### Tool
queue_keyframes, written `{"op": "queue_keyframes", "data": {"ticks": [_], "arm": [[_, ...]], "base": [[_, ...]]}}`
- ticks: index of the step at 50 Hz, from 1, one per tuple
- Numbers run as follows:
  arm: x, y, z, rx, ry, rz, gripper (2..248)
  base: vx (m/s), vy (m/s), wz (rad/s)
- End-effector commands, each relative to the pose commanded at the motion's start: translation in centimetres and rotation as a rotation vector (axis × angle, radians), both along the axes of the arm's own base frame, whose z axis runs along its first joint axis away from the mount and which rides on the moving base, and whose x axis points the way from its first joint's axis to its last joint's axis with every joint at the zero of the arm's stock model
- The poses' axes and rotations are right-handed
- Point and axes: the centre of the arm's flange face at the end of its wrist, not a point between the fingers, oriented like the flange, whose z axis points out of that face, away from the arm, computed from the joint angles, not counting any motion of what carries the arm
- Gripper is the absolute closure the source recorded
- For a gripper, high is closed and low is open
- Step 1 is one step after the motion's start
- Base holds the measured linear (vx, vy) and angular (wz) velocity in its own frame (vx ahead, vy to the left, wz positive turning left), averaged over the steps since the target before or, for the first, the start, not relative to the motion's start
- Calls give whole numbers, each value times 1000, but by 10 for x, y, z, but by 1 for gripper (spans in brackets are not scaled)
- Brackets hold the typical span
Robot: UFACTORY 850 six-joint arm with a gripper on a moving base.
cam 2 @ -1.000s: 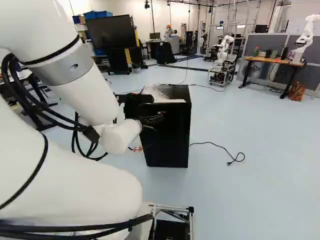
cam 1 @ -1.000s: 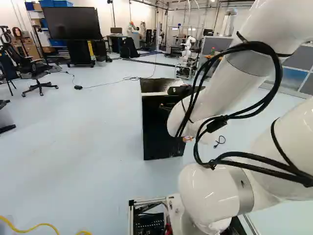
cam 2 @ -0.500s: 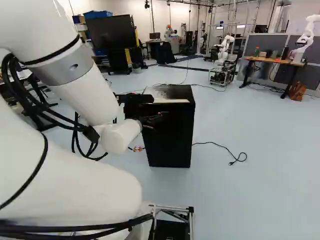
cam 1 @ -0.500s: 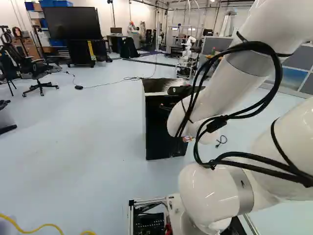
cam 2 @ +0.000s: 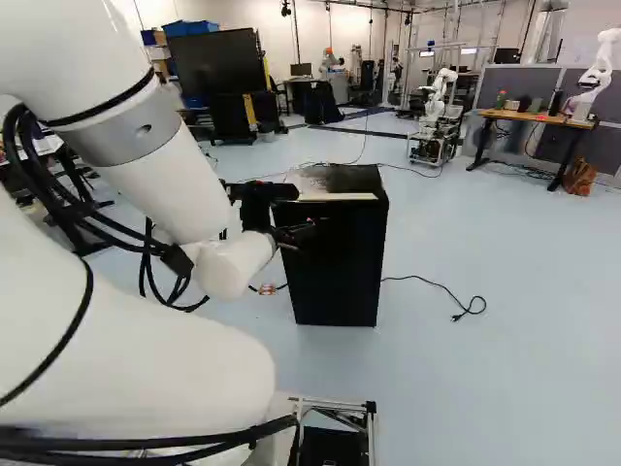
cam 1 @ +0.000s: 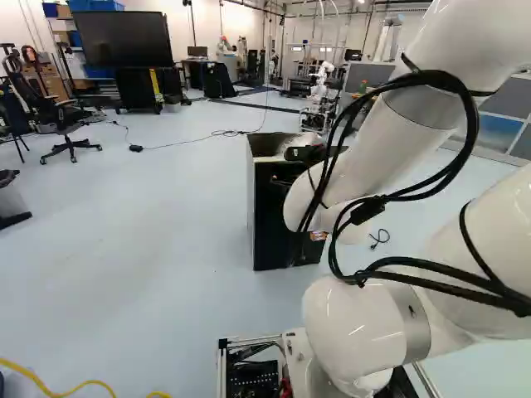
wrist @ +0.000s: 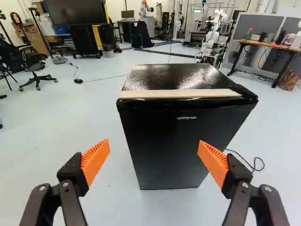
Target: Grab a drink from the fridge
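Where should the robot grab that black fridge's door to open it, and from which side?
Probably the door's upright edge, on the side away from the looped cable, coming from the front. The black fridge shows a flat front with no visible handle; a dark piece at its top's cable-side corner may be a hinge, so the opposite edge likely swings.

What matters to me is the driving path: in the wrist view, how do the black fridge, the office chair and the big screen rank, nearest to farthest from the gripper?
1. Black fridge, straight ahead of the gripper.
2. Office chair, beyond the fridge, to the robot's left.
3. Big screen, farther back, also to the left.
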Motion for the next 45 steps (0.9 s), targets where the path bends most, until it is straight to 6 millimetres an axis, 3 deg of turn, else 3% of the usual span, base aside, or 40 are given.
{"op": "queue_keyframes", "data": {"ticks": [45], "arm": [[0, 0, 0, 0, 0, 0, 3]], "base": [[6, 103, -18]]}}
